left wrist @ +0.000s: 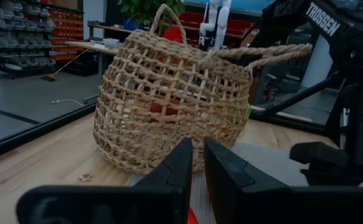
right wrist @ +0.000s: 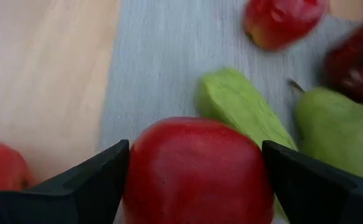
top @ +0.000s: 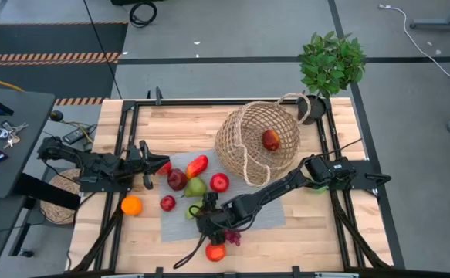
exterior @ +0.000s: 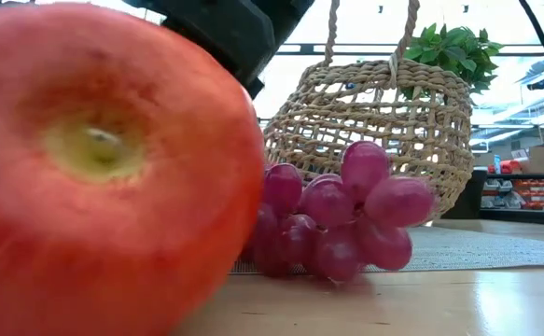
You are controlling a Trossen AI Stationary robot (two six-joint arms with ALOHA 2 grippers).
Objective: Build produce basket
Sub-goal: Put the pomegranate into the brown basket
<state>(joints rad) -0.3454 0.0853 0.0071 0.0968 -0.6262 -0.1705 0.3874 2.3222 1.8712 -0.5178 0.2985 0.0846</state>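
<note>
Right pincer [top: 211, 218], seen from above, reaches to about seven o'clock of the bench [top: 333, 232], over the grey cloth [top: 267, 212] where most produce lies loose: pear [top: 195, 187], apples. The basket [top: 248, 143] stands upright at one o'clock, mouth up, one apple [top: 271, 140] already inside. The left pincer [top: 149, 171] waits at nine o'clock.

From bench height, a big red fruit [exterior: 104, 159] fills the foreground, with the grapes and basket behind.

The left wrist shows its fingers [left wrist: 178, 171] nearly together, holding nothing, facing the basket.

The right wrist shows wide-spread fingers [right wrist: 94, 174] flanking a red apple [right wrist: 197, 168], seemingly touching its sides; probably a grasp for carrying to the basket.
</note>
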